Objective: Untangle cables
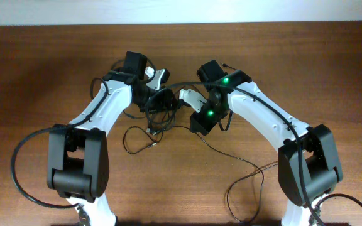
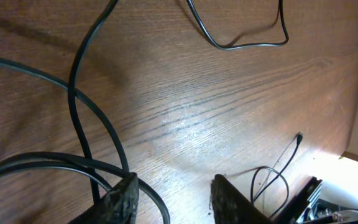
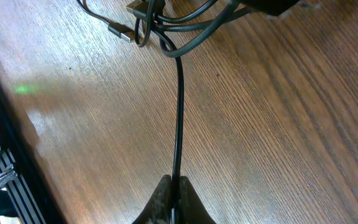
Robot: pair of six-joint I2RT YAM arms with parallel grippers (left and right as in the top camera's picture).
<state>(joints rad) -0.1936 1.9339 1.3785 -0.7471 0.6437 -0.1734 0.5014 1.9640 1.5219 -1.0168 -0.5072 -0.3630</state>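
Note:
The cables form a tangle of thin black cords (image 1: 159, 107) at the middle of the wooden table, with loose strands running out to the front. My left gripper (image 2: 174, 190) is open just above the wood, with black cable loops (image 2: 98, 168) lying by its left finger. My right gripper (image 3: 174, 185) is shut on one black cable (image 3: 179, 118), which runs straight from the fingers up to the knot (image 3: 166, 31), where a small plug end (image 3: 122, 32) shows. In the overhead view both grippers sit close on either side of the tangle.
A long thin strand (image 1: 244, 182) trails to the front right by the right arm's base. A loop of cable (image 1: 137, 139) lies in front of the tangle. Thick black arm cables (image 1: 24, 169) curve by the left base. The table's far edge meets a white wall.

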